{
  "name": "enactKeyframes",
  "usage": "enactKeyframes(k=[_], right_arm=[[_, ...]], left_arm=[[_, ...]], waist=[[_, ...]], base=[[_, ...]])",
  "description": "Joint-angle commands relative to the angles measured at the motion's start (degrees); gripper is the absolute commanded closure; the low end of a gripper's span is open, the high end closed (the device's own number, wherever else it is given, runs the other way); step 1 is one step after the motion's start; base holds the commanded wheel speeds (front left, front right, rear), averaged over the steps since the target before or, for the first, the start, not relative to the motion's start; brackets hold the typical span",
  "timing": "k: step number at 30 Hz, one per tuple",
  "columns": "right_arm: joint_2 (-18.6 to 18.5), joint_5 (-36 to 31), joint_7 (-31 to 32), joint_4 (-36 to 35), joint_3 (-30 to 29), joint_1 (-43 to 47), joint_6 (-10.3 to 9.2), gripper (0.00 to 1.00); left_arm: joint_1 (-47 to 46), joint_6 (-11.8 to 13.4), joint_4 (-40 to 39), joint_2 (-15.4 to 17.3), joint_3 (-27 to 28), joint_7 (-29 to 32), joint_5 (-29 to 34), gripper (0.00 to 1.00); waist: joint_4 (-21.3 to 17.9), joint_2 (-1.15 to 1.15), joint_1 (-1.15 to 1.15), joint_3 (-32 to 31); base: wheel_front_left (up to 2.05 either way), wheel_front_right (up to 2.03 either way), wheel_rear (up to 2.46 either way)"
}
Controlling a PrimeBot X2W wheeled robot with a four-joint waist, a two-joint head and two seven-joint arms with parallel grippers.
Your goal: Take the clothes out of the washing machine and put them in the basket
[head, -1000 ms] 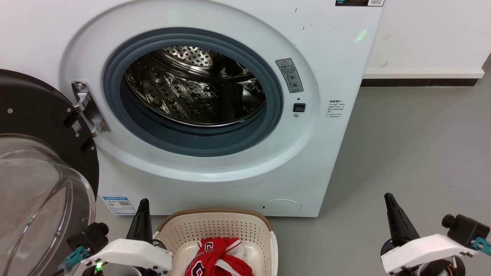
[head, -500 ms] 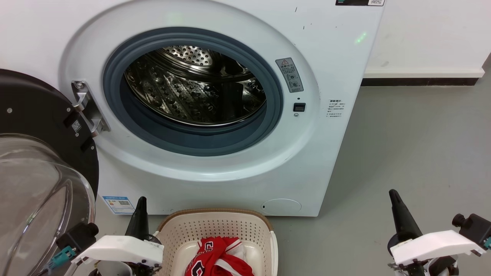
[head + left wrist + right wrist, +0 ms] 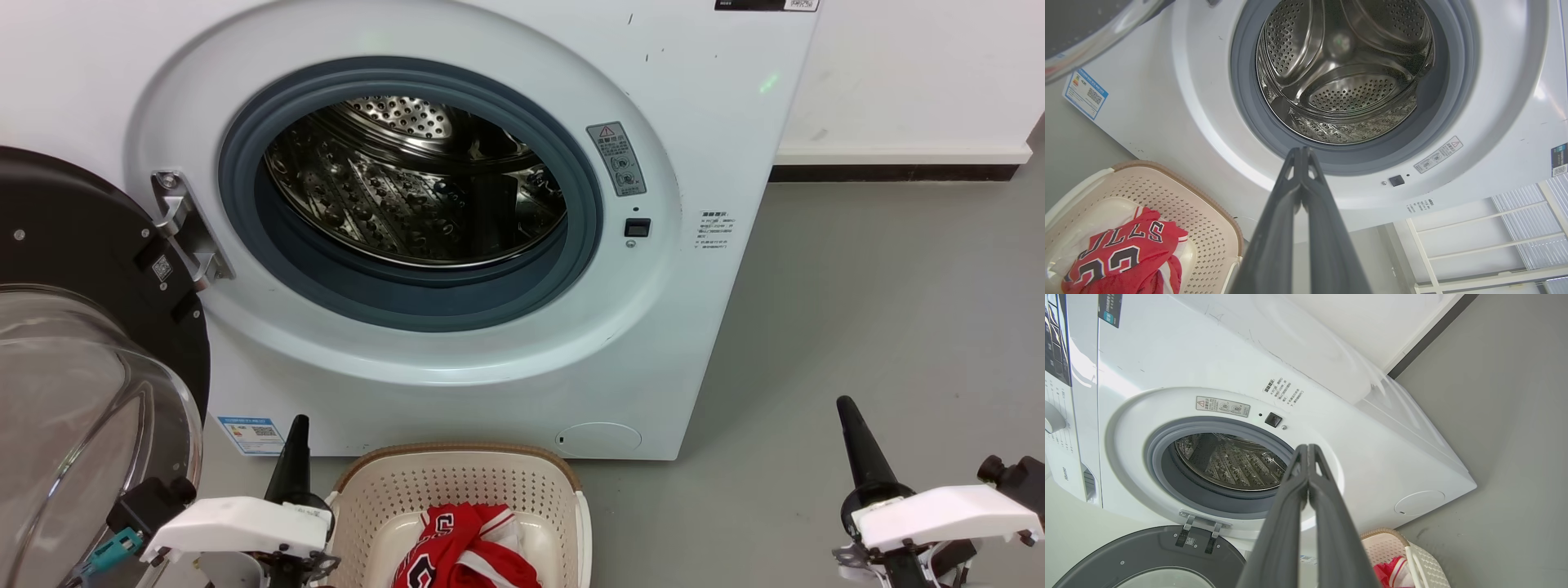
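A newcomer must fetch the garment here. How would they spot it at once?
Find the white front-loading washing machine with its door open. On the floor before it stands a cream perforated basket with a brown rim. Crumpled inside lies the red jersey with white trim, the only red thing around.

L end effector [image 3: 300,425] closed (R end effector [image 3: 845,404] too).

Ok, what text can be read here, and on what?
"ULLS": red jersey in the basket, first letter hidden.
"23": same jersey, partly folded.
Warning sticker, blue label, print beside door on the washing machine: too small.
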Motion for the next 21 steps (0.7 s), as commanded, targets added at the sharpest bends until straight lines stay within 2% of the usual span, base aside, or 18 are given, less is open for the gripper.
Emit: enactKeyframes(k=[1, 21], right_arm=[[-0.38, 1.49, 0.25, -0.44, -0.2, -1.52, 0.0, 1.0], [-0.33, 13.62, 2.56, 0.13, -1.57, -2.49, -0.01, 1.0]], left_arm=[[-1.44, -0.42, -0.39, 0.08, 0.27, 0.24, -1.39, 1.0], [-2.22, -2.02, 0.12, -0.08, 1.91, 3.27, -13.63, 1.0]], waist=[[0.0, 0.0, 0.0, 0.01], [0.06, 0.0, 0.0, 0.18]], base=[[0.0, 0.0, 0.0], [0.0, 0.0, 0.0]])
